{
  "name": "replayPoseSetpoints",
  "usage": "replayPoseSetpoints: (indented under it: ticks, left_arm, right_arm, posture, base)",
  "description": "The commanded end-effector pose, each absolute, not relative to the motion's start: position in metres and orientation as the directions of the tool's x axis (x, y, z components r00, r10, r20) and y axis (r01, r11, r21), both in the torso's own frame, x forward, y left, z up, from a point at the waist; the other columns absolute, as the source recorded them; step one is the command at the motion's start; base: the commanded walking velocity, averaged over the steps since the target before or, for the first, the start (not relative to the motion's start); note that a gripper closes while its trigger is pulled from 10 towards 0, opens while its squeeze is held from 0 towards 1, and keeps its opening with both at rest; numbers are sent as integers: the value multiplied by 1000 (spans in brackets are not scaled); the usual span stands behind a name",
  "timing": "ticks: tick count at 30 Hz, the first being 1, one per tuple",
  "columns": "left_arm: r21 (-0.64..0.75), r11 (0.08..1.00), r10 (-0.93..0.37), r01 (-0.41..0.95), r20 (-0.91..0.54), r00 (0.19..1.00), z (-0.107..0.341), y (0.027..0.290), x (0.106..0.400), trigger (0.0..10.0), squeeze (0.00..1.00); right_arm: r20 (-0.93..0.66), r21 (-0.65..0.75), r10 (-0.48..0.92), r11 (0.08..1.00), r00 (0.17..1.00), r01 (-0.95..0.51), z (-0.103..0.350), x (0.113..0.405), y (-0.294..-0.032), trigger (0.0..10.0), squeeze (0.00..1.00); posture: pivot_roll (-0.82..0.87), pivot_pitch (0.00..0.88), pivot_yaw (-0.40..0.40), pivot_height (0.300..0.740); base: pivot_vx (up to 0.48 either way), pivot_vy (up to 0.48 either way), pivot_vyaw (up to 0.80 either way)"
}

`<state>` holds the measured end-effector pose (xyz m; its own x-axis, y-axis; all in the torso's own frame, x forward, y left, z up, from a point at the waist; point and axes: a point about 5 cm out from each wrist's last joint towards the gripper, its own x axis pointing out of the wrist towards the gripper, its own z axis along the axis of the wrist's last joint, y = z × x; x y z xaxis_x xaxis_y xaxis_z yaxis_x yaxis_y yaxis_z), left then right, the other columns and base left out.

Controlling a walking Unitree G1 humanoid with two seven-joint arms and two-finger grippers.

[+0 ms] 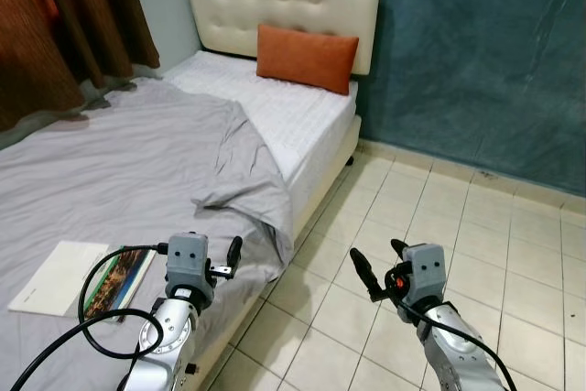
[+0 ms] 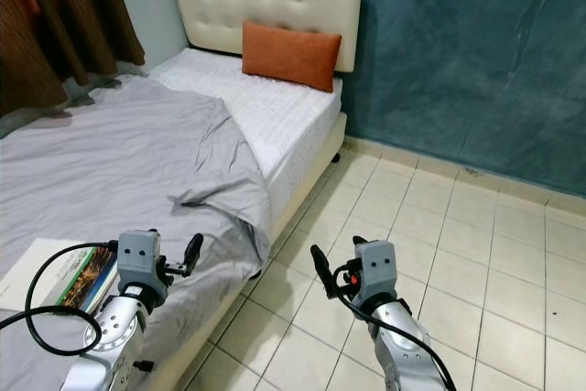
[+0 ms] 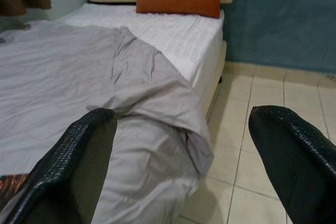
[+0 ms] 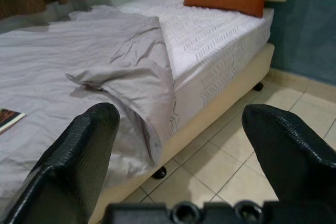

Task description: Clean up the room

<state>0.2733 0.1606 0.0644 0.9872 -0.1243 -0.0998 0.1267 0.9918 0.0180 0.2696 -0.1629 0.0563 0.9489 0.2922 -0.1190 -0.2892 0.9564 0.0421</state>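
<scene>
The left gripper (image 1: 229, 261) and right gripper (image 1: 377, 274) are hovering spread and empty, facing the bed (image 1: 316, 121). The blanket (image 1: 165, 167) is lying rumpled, one corner folded back, probably awaiting straightening. A book is resting near its edge.

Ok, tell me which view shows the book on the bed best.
Left eye view: the book lies whole on the grey sheet, beside the left arm's cable. The right eye view cuts it at its edge. The right wrist view catches one corner; the left wrist view only a sliver.
</scene>
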Motion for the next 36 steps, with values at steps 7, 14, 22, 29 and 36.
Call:
replayPoseSetpoints:
  ticks: [7, 14, 22, 29, 36]
  left_arm:
    - [21, 991, -129, 131, -90, 988, 66, 158, 275, 10000, 0]
    - [31, 991, -124, 128, -106, 987, 63, 156, 274, 10000, 0]
    - [55, 990, -123, 130, -105, 987, 63, 154, 274, 10000, 0]
    - [64, 989, -129, 137, -111, 985, 62, 151, 275, 10000, 0]
    - [72, 986, -140, 149, -110, 984, 63, 150, 277, 10000, 0]
  right_arm:
    - [-118, 20, 326, 945, 938, -326, 58, 273, -157, 10000, 0]
    - [-126, 18, 344, 939, 931, -345, 57, 272, -155, 10000, 0]
    - [-136, 35, 360, 933, 923, -358, 56, 273, -154, 10000, 0]
    - [-136, 39, 357, 934, 924, -355, 57, 276, -156, 10000, 0]
    - [-136, 41, 342, 940, 930, -340, 57, 277, -158, 10000, 0]
  posture:
    - [-33, 0, 43, 740]
    - [-32, 4, 39, 740]
    - [-23, 7, 26, 740]
    - [-25, 4, 23, 740]
    - [-30, 4, 25, 740]
  base:
    - [451, 0, 757]
    - [290, 0, 750]
    - [0, -107, 729]
    - [0, -439, 697]
    - [0, -433, 692]
